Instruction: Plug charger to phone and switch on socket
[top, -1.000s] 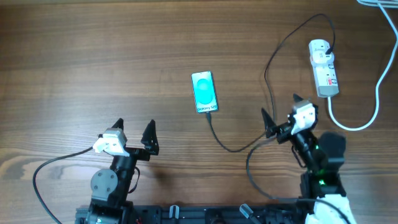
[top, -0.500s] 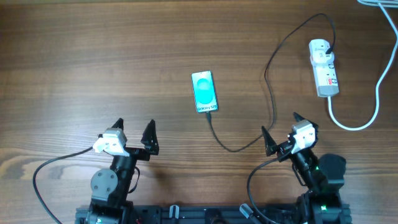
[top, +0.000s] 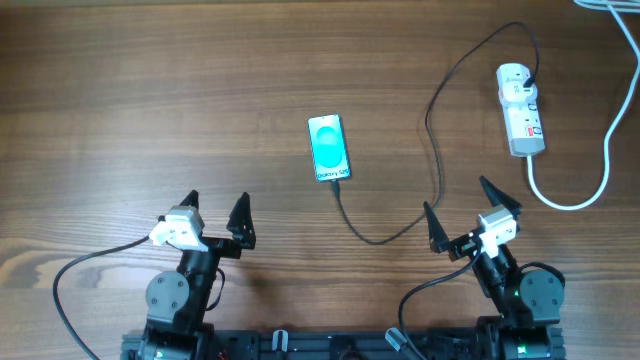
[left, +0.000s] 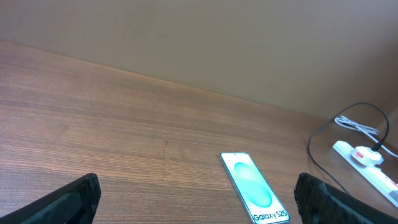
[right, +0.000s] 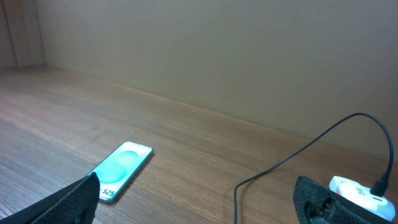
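The turquoise phone lies flat mid-table, its text end nearest me; it also shows in the left wrist view and the right wrist view. The thin black charger cable runs from the phone's near end, loops right and up to the white power strip socket at the back right, also seen in the right wrist view. My left gripper is open and empty at the front left. My right gripper is open and empty at the front right, beside the cable loop.
A thick white cord curves from the socket toward the right table edge. The black cable's loop lies on the wood between the phone and my right gripper. A plain wall stands behind the table.
My right arm has drawn back toward the front edge, away from the cable and socket. The left arm, phone and cable have not moved.
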